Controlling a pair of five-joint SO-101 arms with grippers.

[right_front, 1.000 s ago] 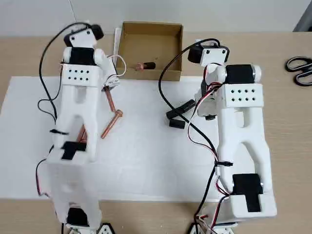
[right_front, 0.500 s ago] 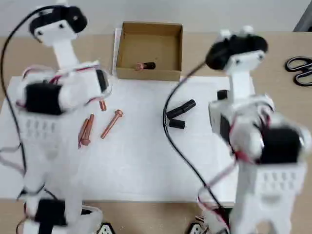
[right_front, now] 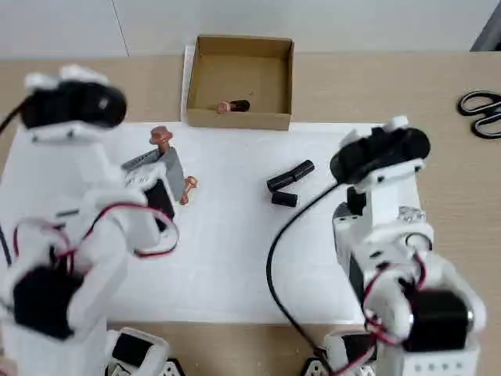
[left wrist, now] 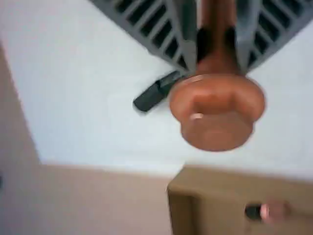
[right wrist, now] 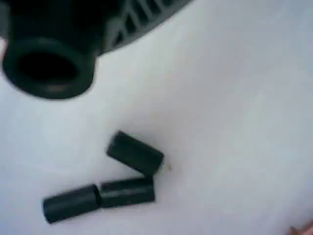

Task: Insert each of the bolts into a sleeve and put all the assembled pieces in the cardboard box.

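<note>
My left gripper point(left wrist: 217, 39) is shut on the shaft of a copper bolt point(left wrist: 216, 115), whose head points away from the fingers. From above, that bolt point(right_front: 160, 139) stands raised over the white sheet's left part. A second bolt point(right_front: 188, 188) lies beside the left arm. My right gripper point(right wrist: 54, 29) is shut on a black sleeve point(right wrist: 49, 66) with its open end showing. Three loose sleeves lie on the sheet: two end to end point(right_front: 290, 175) and one apart point(right_front: 284, 199). The cardboard box point(right_front: 202, 78) holds one assembled piece point(right_front: 233, 106).
Black scissors point(right_front: 481, 110) lie on the wooden table at the far right. The white sheet point(right_front: 235, 258) covers the middle of the table. The right arm point(right_front: 380, 157) stands raised over the sheet's right side, to the right of the loose sleeves.
Both arms have come down over the sheet. The left one lifted a bolt from the group at the left. The right one came up with a sleeve.
</note>
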